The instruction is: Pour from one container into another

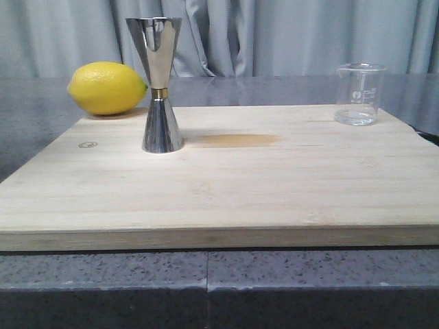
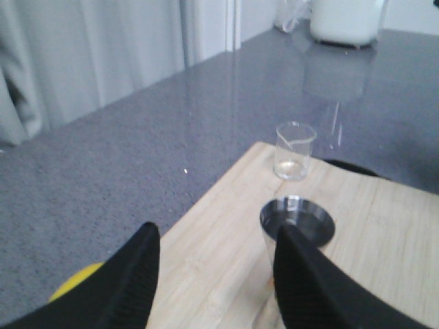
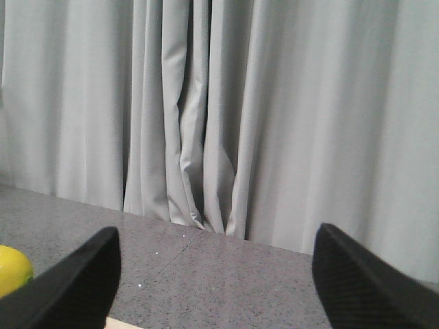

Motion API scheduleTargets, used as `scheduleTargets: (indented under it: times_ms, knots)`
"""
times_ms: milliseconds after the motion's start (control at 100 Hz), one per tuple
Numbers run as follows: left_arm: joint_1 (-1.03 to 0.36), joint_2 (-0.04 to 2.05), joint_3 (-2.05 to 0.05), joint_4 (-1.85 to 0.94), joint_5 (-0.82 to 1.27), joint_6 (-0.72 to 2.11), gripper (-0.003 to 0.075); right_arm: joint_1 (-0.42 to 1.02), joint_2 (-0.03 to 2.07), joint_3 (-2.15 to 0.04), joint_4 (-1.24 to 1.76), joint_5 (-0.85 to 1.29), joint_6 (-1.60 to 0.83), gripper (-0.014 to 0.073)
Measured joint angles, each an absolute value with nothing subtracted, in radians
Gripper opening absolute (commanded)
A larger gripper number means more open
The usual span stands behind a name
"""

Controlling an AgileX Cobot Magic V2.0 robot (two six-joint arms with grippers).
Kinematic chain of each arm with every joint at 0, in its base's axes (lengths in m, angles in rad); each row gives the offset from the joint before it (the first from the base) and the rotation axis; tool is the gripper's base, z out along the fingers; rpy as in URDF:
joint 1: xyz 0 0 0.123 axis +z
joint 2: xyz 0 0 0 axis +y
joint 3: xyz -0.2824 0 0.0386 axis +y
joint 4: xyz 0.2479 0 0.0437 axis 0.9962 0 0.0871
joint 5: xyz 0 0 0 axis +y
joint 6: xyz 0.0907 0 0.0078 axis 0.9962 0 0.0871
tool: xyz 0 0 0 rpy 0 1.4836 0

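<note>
A small clear glass beaker (image 1: 359,94) with white marks stands upright at the far right corner of the wooden board (image 1: 226,185); a little clear liquid lies in its bottom. The tall steel jigger (image 1: 160,86) with a gold waist band stands upright on the board's left part. In the left wrist view my left gripper (image 2: 216,236) is open above the board, the jigger (image 2: 297,223) just beyond one finger, the beaker (image 2: 294,151) farther off. My right gripper (image 3: 216,247) is open with nothing between its fingers, facing the curtain. Neither gripper shows in the front view.
A yellow lemon (image 1: 108,88) lies on the board's far left corner, behind the jigger. A brownish stain (image 1: 236,140) marks the board's middle. Grey curtains (image 1: 274,34) hang behind. A white container (image 2: 345,20) stands far off on the counter.
</note>
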State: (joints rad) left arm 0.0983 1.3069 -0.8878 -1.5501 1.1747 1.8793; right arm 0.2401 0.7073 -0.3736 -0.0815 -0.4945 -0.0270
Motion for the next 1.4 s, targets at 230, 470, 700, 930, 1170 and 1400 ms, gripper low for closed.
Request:
scheduleTargets:
  times_ms: [230,470,700,930,1170,1400]
  knots:
    - [0.120,1.166,-0.906,-1.631,1.125,1.837,0.0358,0.240,0.707,-0.446,-0.059,-0.400,-0.084,0.0532]
    - [0.120,0.999,-0.908,-1.663,0.724,1.763,0.0358,0.221,0.707,-0.544,0.048,-0.311,-0.225,0.0531]
    - [0.120,0.884,-0.906,-1.684,0.485,1.703,0.0358,0.089,0.707,-0.586,0.138,-0.238,-0.311,0.0531]
    - [0.120,0.850,-0.858,-1.697,0.337,1.687,0.0358,-0.075,0.707,-0.593,0.147,-0.164,-0.322,0.0531]
    - [0.109,0.850,-0.798,-1.702,0.313,1.663,0.0358,-0.117,0.707,-0.621,0.148,-0.040,-0.337,0.0531]
    - [0.039,0.850,-0.761,-1.700,0.309,1.660,0.0358,-0.117,0.648,-0.625,0.148,-0.008,-0.339,0.0531]
